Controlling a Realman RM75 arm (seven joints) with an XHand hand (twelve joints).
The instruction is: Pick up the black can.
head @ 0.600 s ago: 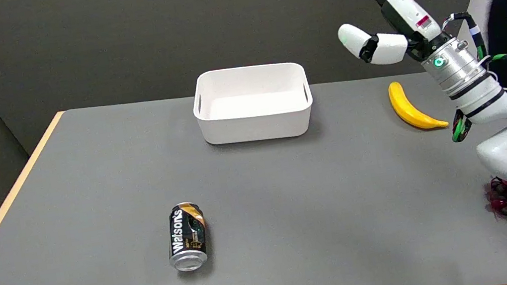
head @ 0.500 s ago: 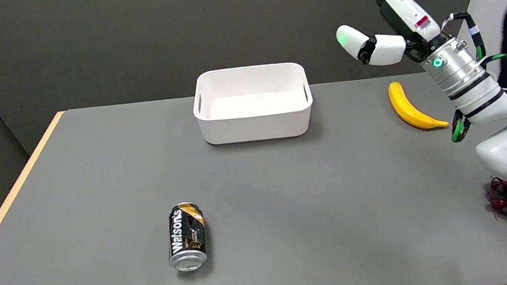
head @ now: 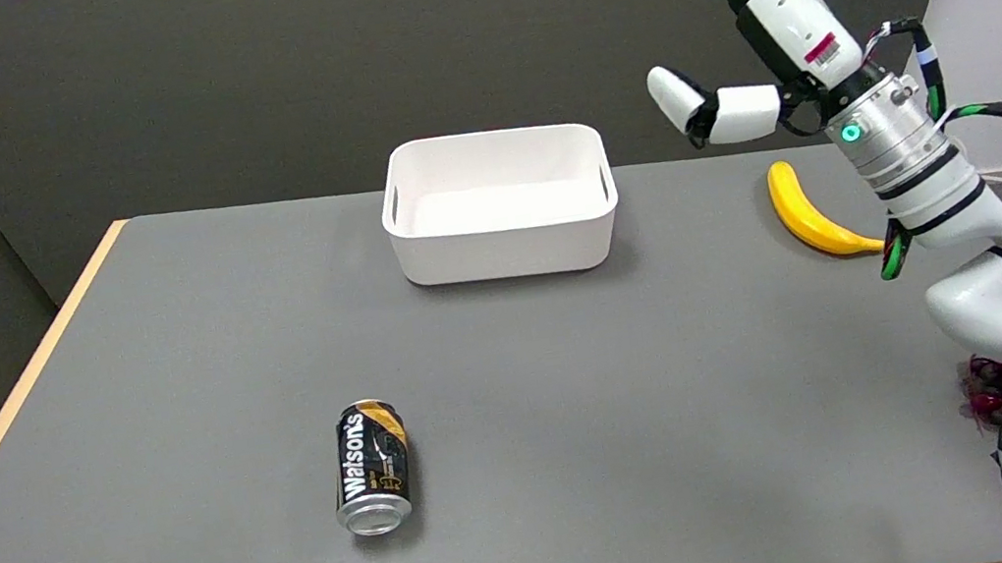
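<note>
Lying on its side near the worktop's (head: 575, 380) front edge, the black can (head: 371, 467) is well apart from the right hand (head: 747, 36), raised, fingers spread, holding nothing.

A gray table (head: 577, 389) with a light wooden edge holds a black can (head: 371, 467) lying on its side near the front, a white bin (head: 499, 204) toward the back, a banana (head: 807, 212) and dark red grapes (head: 1000, 394) at right.
</note>
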